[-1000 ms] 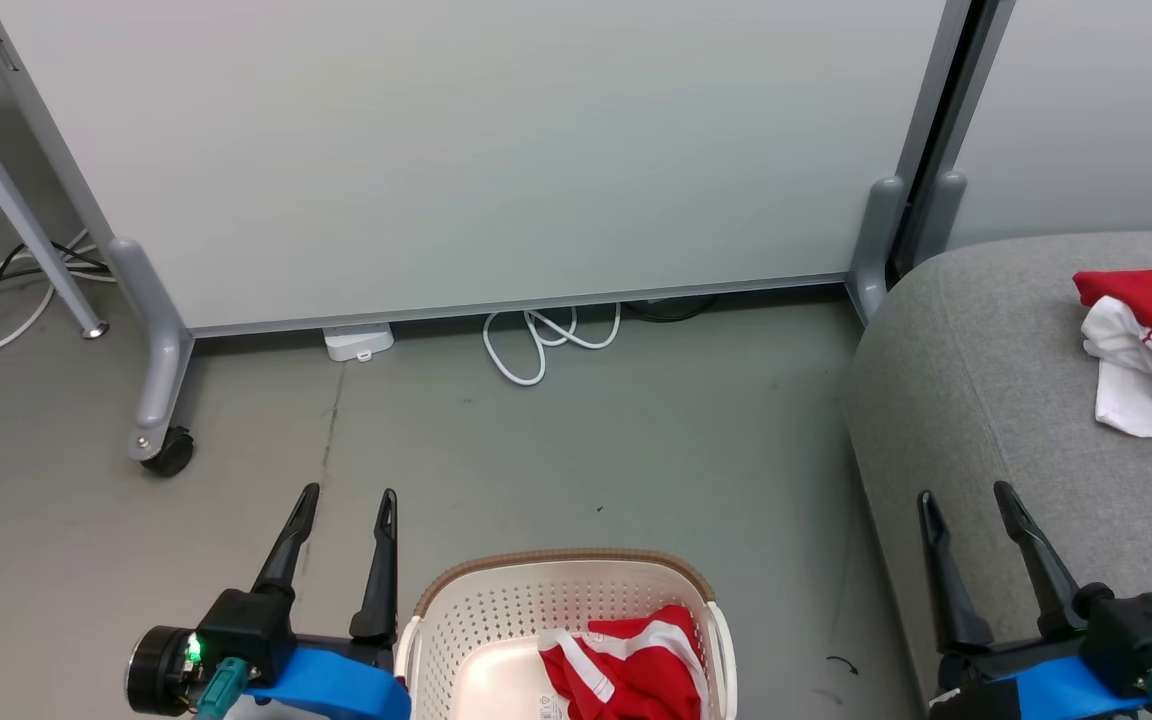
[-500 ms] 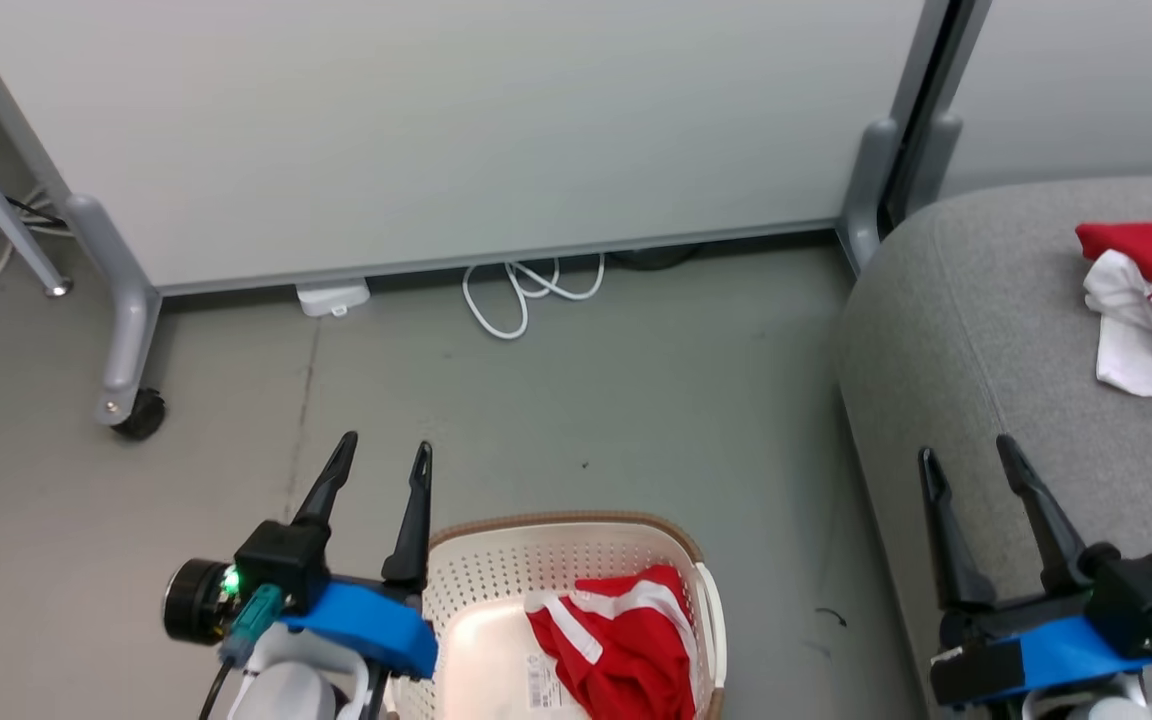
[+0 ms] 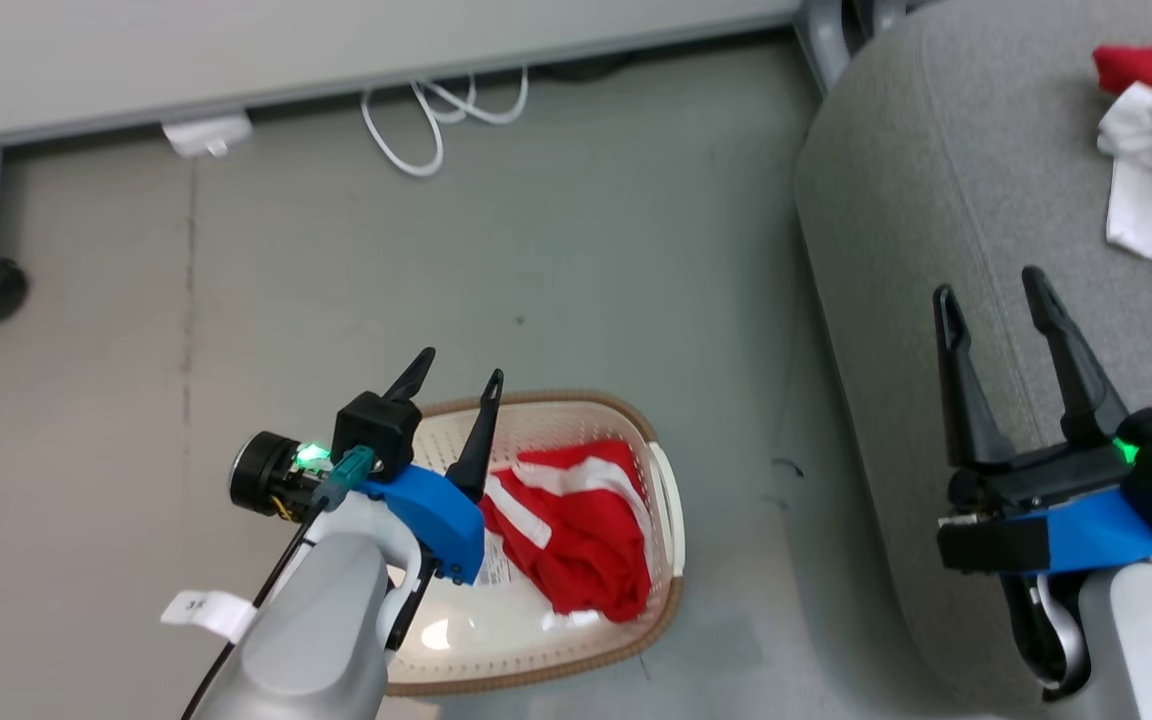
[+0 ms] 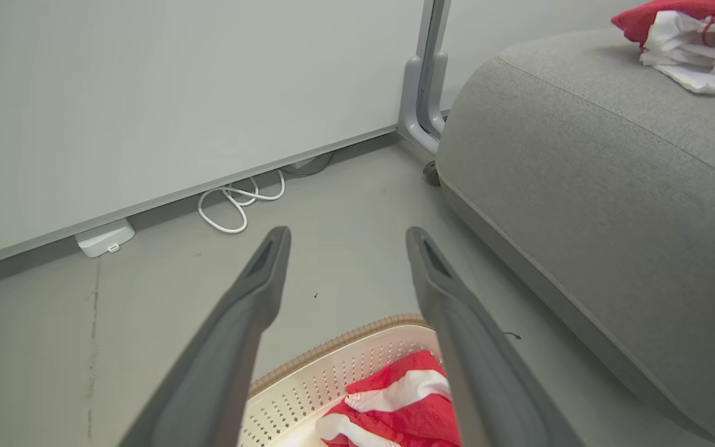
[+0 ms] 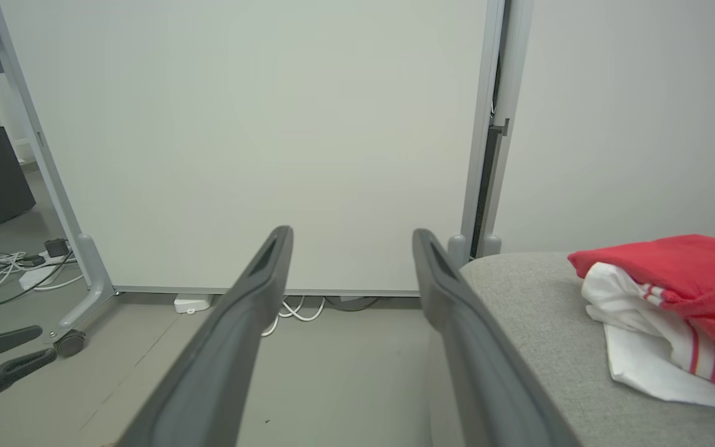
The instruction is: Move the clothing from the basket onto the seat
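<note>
Left claw [image 3: 458, 366]: dark tapered fingers [image 3: 476, 450], blue mount [image 3: 431, 505], green light [image 3: 311, 455], teal plug [image 3: 346, 470]
Right claw [image 3: 988, 282]: same colours
Forearms [image 3: 316, 620]: pale grey
Cable [image 3: 258, 605]: black, white tag [image 3: 206, 608]

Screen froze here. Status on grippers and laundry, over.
Left gripper open above basket. Right gripper open over sofa. One red garment in basket, more clothes on sofa. No obstruction seen.

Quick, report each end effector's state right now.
Left end effector: open, holding nothing.
Right end effector: open, holding nothing.

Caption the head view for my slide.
Open left gripper poised at the basket of red clothing; open right gripper near the seat.
</note>
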You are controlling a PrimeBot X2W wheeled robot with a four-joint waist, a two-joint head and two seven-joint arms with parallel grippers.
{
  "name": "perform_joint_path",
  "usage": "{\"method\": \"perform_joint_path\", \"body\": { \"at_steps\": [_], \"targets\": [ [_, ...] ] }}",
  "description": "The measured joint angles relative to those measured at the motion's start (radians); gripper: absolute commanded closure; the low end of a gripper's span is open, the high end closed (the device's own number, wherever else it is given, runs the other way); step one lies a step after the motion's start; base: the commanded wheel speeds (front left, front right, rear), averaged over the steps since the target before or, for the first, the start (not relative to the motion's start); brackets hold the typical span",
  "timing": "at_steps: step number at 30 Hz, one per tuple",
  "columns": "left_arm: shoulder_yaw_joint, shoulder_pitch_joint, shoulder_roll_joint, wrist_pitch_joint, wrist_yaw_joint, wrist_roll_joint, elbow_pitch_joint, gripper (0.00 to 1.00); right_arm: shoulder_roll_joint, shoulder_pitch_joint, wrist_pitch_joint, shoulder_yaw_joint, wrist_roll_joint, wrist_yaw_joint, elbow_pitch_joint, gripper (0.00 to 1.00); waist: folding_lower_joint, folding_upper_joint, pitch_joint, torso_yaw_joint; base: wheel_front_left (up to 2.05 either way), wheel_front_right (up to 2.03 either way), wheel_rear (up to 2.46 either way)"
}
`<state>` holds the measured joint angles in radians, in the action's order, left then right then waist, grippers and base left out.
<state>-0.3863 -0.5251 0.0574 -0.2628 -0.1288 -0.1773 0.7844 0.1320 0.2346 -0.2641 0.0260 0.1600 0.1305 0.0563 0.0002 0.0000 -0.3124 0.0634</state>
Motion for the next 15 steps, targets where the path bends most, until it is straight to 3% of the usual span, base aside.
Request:
{"method": "perform_joint_path", "body": {
  "at_steps": [9, 15],
  "targets": [
    [-0.131, -0.148, -0.005, 0.028, 0.000, -0.104, 0.223, 0.00, 0.005, 0.089, 0.000, 0.001, 0.003, 0.000, -0.025, 0.00, 0.0000, 0.0000, -0.175, 0.048, 0.00, 0.00, 0.00],
    [-0.181, -0.227, -0.006, 0.107, 0.000, -0.206, 0.318, 0.00, 0.005, 0.142, 0.000, 0.007, 0.004, 0.000, -0.043, 0.00, 0.0000, 0.0000, -0.278, 0.069, 0.00, 0.00, 0.00]
  ]
}}
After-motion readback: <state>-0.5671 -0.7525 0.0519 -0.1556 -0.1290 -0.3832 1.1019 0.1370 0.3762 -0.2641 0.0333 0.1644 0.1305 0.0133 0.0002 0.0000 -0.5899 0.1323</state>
